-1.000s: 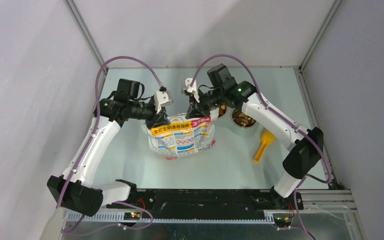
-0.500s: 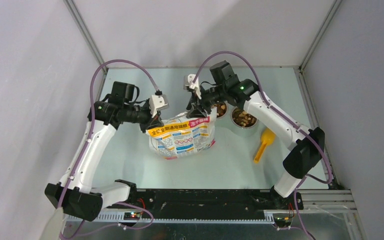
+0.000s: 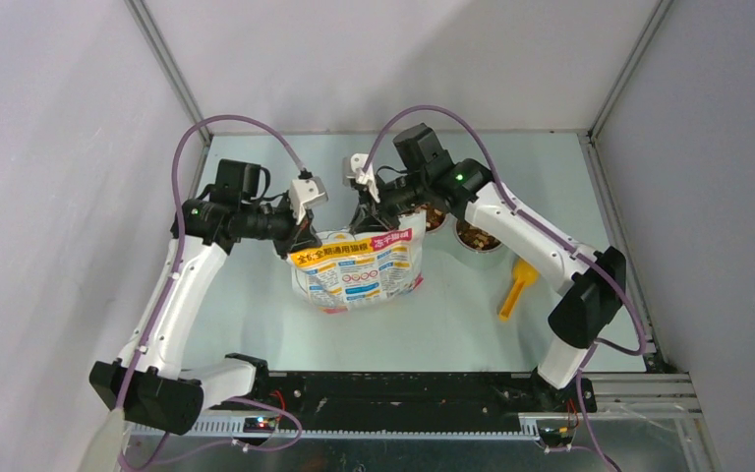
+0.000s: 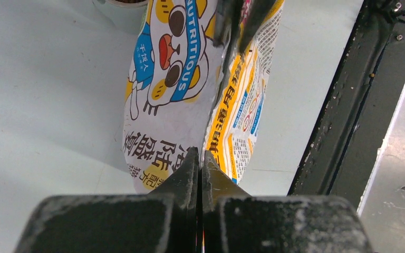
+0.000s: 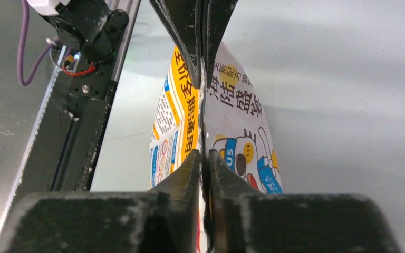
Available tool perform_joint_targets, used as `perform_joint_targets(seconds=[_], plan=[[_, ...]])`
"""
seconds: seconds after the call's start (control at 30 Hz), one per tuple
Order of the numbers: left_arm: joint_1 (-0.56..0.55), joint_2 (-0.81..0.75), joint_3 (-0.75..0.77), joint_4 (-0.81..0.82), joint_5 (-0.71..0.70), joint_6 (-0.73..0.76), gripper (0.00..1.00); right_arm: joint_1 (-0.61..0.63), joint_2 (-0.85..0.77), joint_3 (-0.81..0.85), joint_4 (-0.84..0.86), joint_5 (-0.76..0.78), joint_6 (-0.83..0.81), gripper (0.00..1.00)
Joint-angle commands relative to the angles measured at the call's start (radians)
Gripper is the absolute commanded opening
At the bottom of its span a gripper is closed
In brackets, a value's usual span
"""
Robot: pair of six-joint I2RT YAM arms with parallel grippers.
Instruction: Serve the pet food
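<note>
Nearest us is the black mounting rail [image 3: 403, 385] that carries both arm bases. Next, on the pale table [image 3: 246, 305], the yellow scoop [image 3: 517, 285] lies loose to the right, touched by neither arm. Left of it stands the printed foil bag [image 3: 359, 273], upright and held along its top edge in two places. The left gripper [image 3: 305, 239] is clamped flat on the left end of the seam, and the right gripper [image 3: 361, 220] is clamped on the same seam nearer the middle (each wrist view shows its own jaws pressed together on the foil, with the other pair facing it). We judge the step in hand to be work on the bag's mouth, though we cannot tell whether that is opening or sealing. To do it well we would keep both pinches on the seam itself, move the arms evenly so the foil neither tears nor slips, and hold the bag upright. Farthest are two steel bowls: the first bowl [image 3: 436, 216] is partly hidden behind the right arm, and the second bowl [image 3: 482, 246] is just to its right. The pet food [image 3: 476, 234] sits heaped in both. What the bag contains is hidden.
</note>
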Motion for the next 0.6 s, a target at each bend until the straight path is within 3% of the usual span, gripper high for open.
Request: perform_joint_targets(seconds=[0.0,0.07,0.17,0.23,0.27,0.3,0.37,0.4,0.43,0.5,0.53,0.57], plan=[[0.034,-0.045,0.008,0.123,-0.002,-0.027,0.0,-0.026,-0.021,0.034,-0.032,0.001,-0.039,0.32],[0.035,-0.042,0.013,0.118,0.0,-0.024,0.0,-0.033,-0.037,0.022,-0.053,0.03,-0.071,0.46],[0.037,-0.036,0.021,0.11,-0.002,-0.016,0.0,-0.056,-0.048,0.011,-0.108,0.047,-0.129,0.48],[0.039,-0.035,0.023,0.107,-0.004,-0.009,0.0,-0.082,-0.053,0.007,-0.136,0.031,-0.148,0.26],[0.039,-0.036,0.024,0.104,-0.006,-0.008,0.0,-0.108,-0.059,0.001,-0.14,0.015,-0.148,0.05],[0.041,-0.036,0.025,0.103,-0.007,-0.006,0.0,-0.122,-0.061,-0.004,-0.14,-0.012,-0.145,0.0],[0.043,-0.037,0.026,0.1,-0.008,-0.004,0.0,-0.158,-0.079,-0.021,-0.146,-0.022,-0.145,0.0],[0.044,-0.037,0.026,0.098,-0.012,-0.003,0.0,-0.163,-0.086,-0.026,-0.148,-0.018,-0.16,0.05],[0.046,-0.038,0.027,0.097,-0.014,-0.001,0.0,-0.165,-0.099,-0.035,-0.154,0.003,-0.167,0.23],[0.05,-0.042,0.028,0.094,-0.015,0.0,0.0,-0.171,-0.114,-0.044,-0.16,0.031,-0.175,0.36],[0.051,-0.043,0.027,0.092,-0.015,0.0,0.0,-0.176,-0.118,-0.044,-0.166,0.029,-0.186,0.3],[0.053,-0.044,0.026,0.092,-0.016,0.0,0.0,-0.191,-0.121,-0.04,-0.18,0.006,-0.191,0.1]])
